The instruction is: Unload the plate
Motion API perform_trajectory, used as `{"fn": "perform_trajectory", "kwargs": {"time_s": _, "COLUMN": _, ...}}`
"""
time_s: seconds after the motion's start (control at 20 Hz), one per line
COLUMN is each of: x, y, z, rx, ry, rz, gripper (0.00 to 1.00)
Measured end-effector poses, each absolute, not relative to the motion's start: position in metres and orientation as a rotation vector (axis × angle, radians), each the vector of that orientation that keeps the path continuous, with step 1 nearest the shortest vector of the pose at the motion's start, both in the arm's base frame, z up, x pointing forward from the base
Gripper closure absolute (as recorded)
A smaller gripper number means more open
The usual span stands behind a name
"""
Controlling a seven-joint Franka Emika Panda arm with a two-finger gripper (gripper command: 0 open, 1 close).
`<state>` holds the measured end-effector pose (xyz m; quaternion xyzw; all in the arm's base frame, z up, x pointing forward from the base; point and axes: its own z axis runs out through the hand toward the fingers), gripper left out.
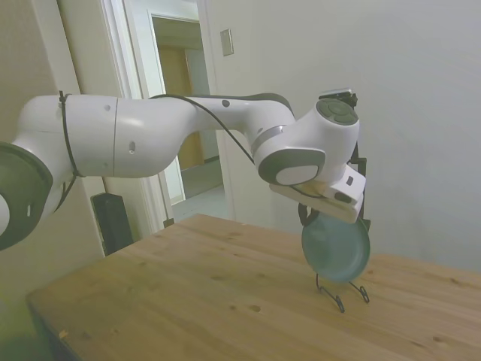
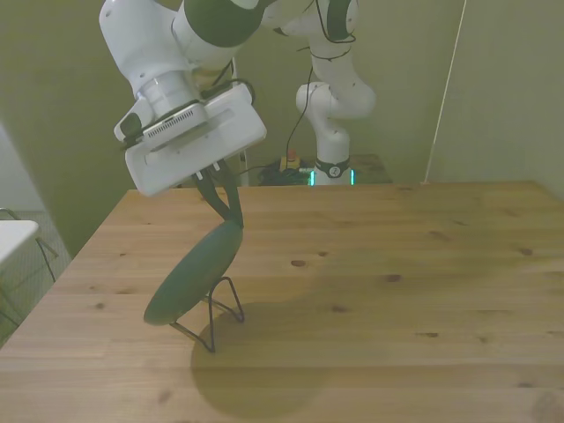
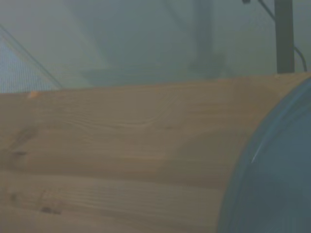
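The teal plate (image 1: pixel 336 248) hangs tilted on edge, its lower rim just above the thin black wire stand (image 1: pixel 343 292) on the wooden table (image 1: pixel 188 293). My gripper (image 1: pixel 307 218) is shut on the plate's upper rim, with the white hand above it. In the front view the plate (image 2: pixel 192 275) leans toward the front view's right over the stand (image 2: pixel 220 310), and the gripper (image 2: pixel 230 214) clasps its top edge. The wrist view shows a blurred arc of the plate (image 3: pixel 272 184) against the table (image 3: pixel 121 160).
The base of my white robot arm (image 2: pixel 332 97) stands behind the table's far edge. The table (image 2: pixel 423 291) stretches bare toward the front view's right. A wall rises close behind the plate in the side view.
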<state>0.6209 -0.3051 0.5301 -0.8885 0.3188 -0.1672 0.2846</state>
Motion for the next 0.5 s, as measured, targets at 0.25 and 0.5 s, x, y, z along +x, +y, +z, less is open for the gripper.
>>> {"fn": "perform_trajectory", "kwargs": {"time_s": 0.25, "x": 0.612, "y": -0.287, "z": 0.585, "rx": -2.349, "ry": 0.795, "rz": -0.542, "gripper": 1.0}}
{"fn": "perform_trajectory", "kwargs": {"time_s": 0.5, "x": 0.584, "y": -0.245, "z": 0.621, "rx": -2.339, "ry": 0.72, "rz": -0.534, "gripper": 1.0}}
